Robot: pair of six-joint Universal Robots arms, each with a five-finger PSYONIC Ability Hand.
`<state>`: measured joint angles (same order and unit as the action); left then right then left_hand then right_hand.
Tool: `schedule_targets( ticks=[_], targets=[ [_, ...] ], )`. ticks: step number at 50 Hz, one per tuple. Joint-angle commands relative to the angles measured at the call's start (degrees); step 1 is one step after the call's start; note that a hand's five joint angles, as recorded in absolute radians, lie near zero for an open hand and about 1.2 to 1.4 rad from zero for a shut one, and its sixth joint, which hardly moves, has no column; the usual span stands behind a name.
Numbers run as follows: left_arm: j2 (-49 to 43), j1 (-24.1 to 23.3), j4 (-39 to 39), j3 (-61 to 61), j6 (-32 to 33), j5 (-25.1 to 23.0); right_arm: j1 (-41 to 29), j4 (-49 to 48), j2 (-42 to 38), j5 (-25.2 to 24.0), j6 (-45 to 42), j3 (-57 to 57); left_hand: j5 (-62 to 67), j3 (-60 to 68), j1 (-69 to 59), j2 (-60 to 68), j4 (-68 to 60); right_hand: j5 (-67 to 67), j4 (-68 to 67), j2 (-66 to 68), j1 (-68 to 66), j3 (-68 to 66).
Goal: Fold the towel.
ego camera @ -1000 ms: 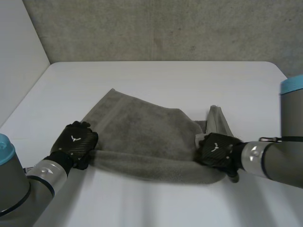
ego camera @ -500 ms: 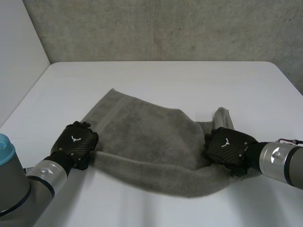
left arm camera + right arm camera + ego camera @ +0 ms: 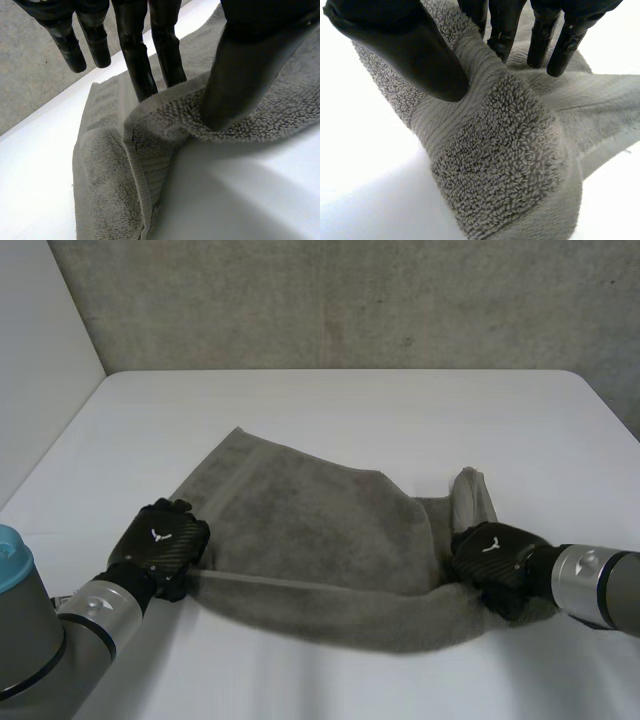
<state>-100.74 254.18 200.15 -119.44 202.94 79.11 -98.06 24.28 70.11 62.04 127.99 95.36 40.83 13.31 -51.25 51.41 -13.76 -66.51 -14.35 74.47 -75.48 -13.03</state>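
The right hand [image 3: 495, 555] had moved out sideways and pulled the towel [image 3: 310, 530] tight across the counter [image 3: 350, 410]. The left hand [image 3: 165, 545] stayed put. Each pinched a near corner, probably ready to fold.

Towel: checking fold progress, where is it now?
In the head view the towel lies at the middle of the white table, its near edge pinched by the left hand at its left end and the right hand at its right.
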Motion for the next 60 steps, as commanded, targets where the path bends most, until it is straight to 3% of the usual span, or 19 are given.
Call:
schedule_targets(
  ticks=[1, 7, 23, 34, 39, 41, 42, 44, 52, 58, 60],
  targets=[
    [-0.4, 0.1, 0.1, 0.0, 0.1, 0.1, 2.0, 0.0, 0.7, -2.1, 9.6, -1.7, -5.1, -3.3, 5.5, -5.7, 3.8, -3.5, 4.4, 5.5, -4.5, 3.0],
    [-1.0, 0.2, 0.2, 0.0, 1.6, 0.3, 3.6, -0.6, 1.9, -5.4, 11.1, 0.5, -9.8, -3.3, 10.3, -10.4, 3.8, -3.5, 4.4, 5.5, -4.5, 3.0],
    [-5.3, 0.4, 6.4, 0.1, 7.1, 2.5, 5.6, -3.3, 2.5, -6.1, 14.3, 2.7, -11.0, -3.3, 11.4, -11.6, 3.8, -3.5, 4.4, 5.5, -4.5, 3.0],
    [-5.4, 0.3, 8.3, 0.4, 7.9, 3.8, 12.5, -2.9, 11.8, -6.2, 14.4, 6.4, -9.7, -3.3, 10.1, -10.2, 3.8, -3.5, 4.4, 5.5, -4.5, 3.0],
    [-5.6, -0.2, 9.8, 0.3, 8.0, 3.8, 14.6, -2.9, 15.1, -7.5, 14.4, 8.2, -5.3, -3.3, 5.7, -5.9, 3.8, -3.5, 4.4, 5.5, -4.5, 3.0],
    [-5.6, -0.4, 10.1, 0.3, 8.0, 3.5, 15.0, -2.9, 15.8, -8.1, 14.4, 9.3, 10.3, -3.3, -9.8, 9.7, 3.8, -3.5, 4.4, 5.5, -4.5, 3.0],
    [-5.6, -0.4, 10.1, 0.3, 8.0, 3.5, 15.0, -2.9, 15.8, -8.1, 14.4, 9.3, 10.4, -3.3, -9.9, 9.8, 3.8, -3.5, 4.4, 5.5, -4.5, 3.0],
    [-5.3, -0.4, 9.8, 0.4, 8.0, 3.2, 15.0, -2.9, 16.1, -8.2, 14.3, 9.8, 29.1, -3.3, -28.7, 28.5, 3.8, -3.5, 4.4, 5.5, -4.5, 3.0],
    [-0.4, 0.3, 8.4, -0.4, 8.6, 3.6, 14.9, -1.7, 18.0, -7.5, 13.0, 10.5, 29.2, -3.3, -28.7, 28.6, 3.8, -3.5, 4.4, 5.5, -4.5, 3.0],
    [4.7, 1.6, 6.8, -0.9, 8.8, 3.3, 14.1, 1.5, 17.8, -6.3, 7.1, 8.5, 29.2, -3.3, -28.7, 28.6, 3.8, -3.5, 4.4, 5.5, -4.5, 3.0],
    [6.3, 2.2, 6.0, -0.2, 8.8, 3.2, 13.5, 3.1, 15.9, -3.9, 3.3, 7.6, 29.2, -3.3, -28.7, 28.6, 3.8, -3.5, 4.4, 5.5, -4.5, 3.0]
  ],
)
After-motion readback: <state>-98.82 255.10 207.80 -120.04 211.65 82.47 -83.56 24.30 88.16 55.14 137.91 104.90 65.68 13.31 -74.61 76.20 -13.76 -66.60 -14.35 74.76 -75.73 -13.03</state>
